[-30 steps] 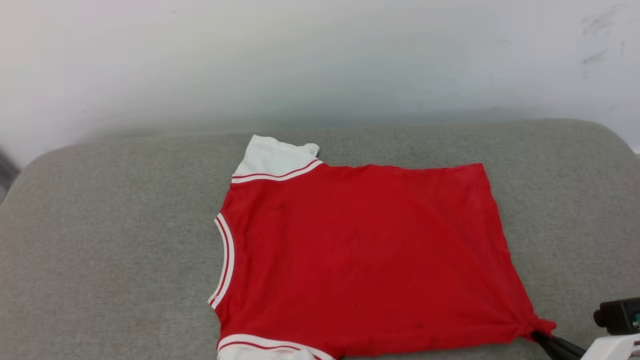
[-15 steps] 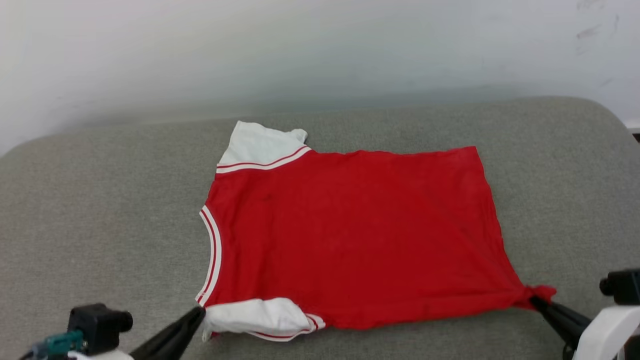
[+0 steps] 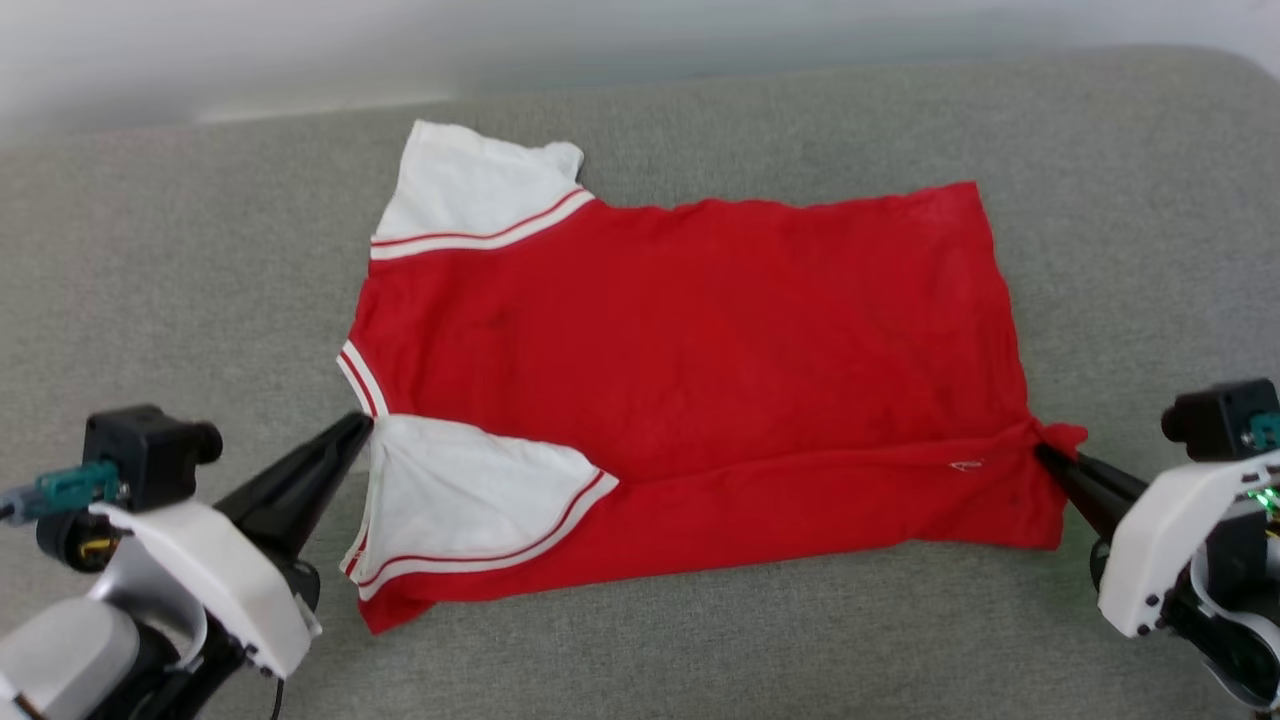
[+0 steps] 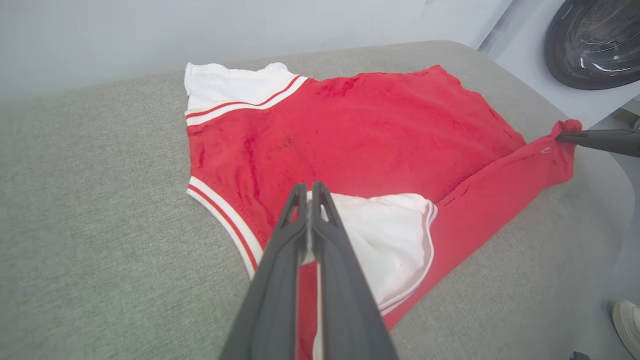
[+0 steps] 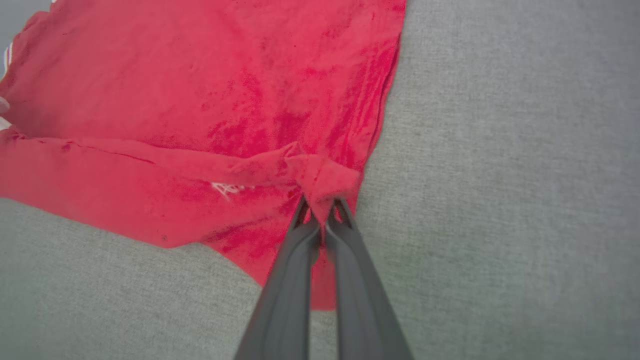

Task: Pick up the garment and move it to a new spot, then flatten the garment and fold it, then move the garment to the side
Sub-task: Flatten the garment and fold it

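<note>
Two closed grips. Head: shirt (image 3: 700,330) flat on cushion (image 3: 150,250), near edge folded over; left pincer (image 3: 358,428) at 9 o'clock clamps the white sleeve (image 3: 470,490), right pincer (image 3: 1045,455) at 3 clamps the hem corner (image 3: 1062,437). Left wrist: thin bite on sleeve, could slip and skew the fold. Washer door (image 4: 595,40) at 1, contents unreadable. Right wrist: corner bunched; uneven pull risks a twisted fold.

Pinching the garment (image 3: 700,330) at its two near corners on the cushion (image 3: 150,300), left gripper (image 3: 362,427) on the sleeve (image 3: 470,490) at the left, right gripper (image 3: 1045,456) on the hem corner (image 3: 1066,436) at the right, near edge folded back over the body, wall (image 3: 200,40) behind.
</note>
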Robot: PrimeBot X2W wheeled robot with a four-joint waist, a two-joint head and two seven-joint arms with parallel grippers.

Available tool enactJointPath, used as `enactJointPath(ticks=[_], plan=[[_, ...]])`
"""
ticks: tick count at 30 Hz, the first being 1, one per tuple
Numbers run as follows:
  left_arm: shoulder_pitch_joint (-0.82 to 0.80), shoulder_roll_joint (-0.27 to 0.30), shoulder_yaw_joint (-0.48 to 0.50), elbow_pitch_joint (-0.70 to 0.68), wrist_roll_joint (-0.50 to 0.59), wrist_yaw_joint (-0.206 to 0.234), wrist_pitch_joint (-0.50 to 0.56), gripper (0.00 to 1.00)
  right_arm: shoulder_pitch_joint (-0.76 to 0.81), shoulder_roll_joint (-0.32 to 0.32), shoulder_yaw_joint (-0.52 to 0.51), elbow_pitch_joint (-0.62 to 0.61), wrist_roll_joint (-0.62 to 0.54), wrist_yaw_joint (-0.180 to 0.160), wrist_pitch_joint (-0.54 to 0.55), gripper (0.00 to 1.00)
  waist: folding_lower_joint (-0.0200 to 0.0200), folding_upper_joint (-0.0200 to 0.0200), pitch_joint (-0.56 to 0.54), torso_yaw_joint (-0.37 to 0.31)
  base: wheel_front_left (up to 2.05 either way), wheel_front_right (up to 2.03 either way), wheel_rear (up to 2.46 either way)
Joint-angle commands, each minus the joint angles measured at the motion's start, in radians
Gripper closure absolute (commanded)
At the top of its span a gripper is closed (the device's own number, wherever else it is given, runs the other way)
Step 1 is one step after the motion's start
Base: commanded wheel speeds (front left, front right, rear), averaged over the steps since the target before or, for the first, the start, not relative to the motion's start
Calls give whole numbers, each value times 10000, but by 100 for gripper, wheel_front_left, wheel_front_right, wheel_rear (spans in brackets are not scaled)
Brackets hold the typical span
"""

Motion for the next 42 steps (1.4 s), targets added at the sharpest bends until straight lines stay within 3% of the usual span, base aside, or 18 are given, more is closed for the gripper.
enactJointPath(ticks=[1,12,13,14,15,16,17,18,23,27,33,42], plan=[[-298,-126,24,220,104,-105,100,100,-279,125,71,152,-145,-3,54,100,-2,0,388,-6,0,0,0],[-2408,-1729,-661,3398,705,-871,989,100,-1426,833,52,1658,-1243,-3,472,100,-2,0,956,257,0,0,0],[-2473,-1842,-742,3591,756,-921,1043,94,-1453,871,86,1741,-1305,-3,499,100,-2,0,952,260,0,0,0],[-2544,-1925,-799,3793,821,-927,1053,67,-1465,910,98,1830,-1371,-5,571,100,-2,0,945,260,0,0,0],[-2595,-2033,-857,3996,873,-892,1028,29,-1471,947,120,1902,-1429,-5,617,100,-2,0,928,262,0,0,0],[-2606,-2164,-882,4216,896,-847,966,0,-1483,995,86,1979,-1466,-5,647,99,-2,0,892,265,0,0,0],[-2603,-2279,-896,4390,930,-800,888,0,-1493,1017,13,2061,-1574,-5,632,53,-2,0,851,270,0,0,0],[-2560,-2426,-863,4590,850,-771,779,0,-1481,1034,-57,2176,-1683,-8,699,0,-2,0,796,279,0,0,0],[-2184,-2829,-851,5339,810,-671,230,0,-1287,1173,-107,2141,-2043,-5,764,0,-2,0,369,308,0,0,0],[-1742,-2943,-704,5504,623,-285,-81,0,-1024,1040,-190,1899,-2449,-5,893,0,-2,0,-74,357,0,0,0],[-676,-3071,-693,4849,230,749,30,0,-195,1371,-1061,1463,-3446,-3,1675,0,-2,0,-721,487,0,0,0],[856,-2754,-969,2781,39,2247,440,0,1211,2535,-2608,-186,-4573,-5,2644,0,-2,0,-1067,568,0,0,0]])
